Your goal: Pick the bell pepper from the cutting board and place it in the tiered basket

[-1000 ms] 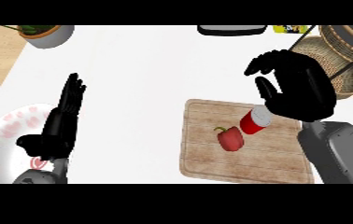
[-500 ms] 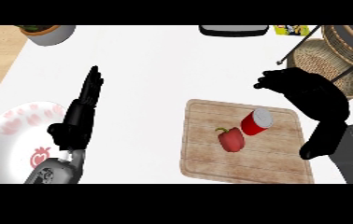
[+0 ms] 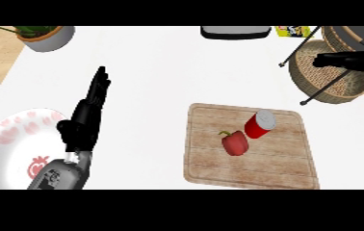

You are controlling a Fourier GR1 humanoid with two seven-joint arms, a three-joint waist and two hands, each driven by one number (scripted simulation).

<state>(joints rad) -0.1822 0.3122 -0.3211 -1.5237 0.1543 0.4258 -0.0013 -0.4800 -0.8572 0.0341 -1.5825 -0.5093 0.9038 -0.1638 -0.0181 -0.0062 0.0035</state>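
1. White counter (image 3: 156, 71) fills the view, seen steeply from above.
2. Far left, top: plant pot (image 3: 44, 36) with some green leaves, partly cut off by the edge.
3. Left edge, lower: white plate (image 3: 21, 148) with red fruit prints, partly out of view.
4. Left hand (image 3: 84, 117) sits just right of the plate, fingers straight and pointing up the counter, open, holding nothing. Grey forearm comes in from the bottom.
5. Top centre: dark tray-like object (image 3: 236, 32), only its near edge visible.
6. Centre-right: wooden cutting board (image 3: 249, 170) lies flat on the counter.
7. Bell pepper (image 3: 235, 143), red with a green stem, is on the board, upper middle part. Nothing is touching it from above.
8. Red can (image 3: 260, 123) stands on the board just beside the pepper, up and to the right.
9. Top right: yellow-green package (image 3: 295, 31), mostly cropped.
10. Far right: wicker tiered basket (image 3: 316, 76) on a dark frame.
11. Right hand (image 3: 340, 59) shows at the right edge over the basket; can't tell whether it's open or closed.
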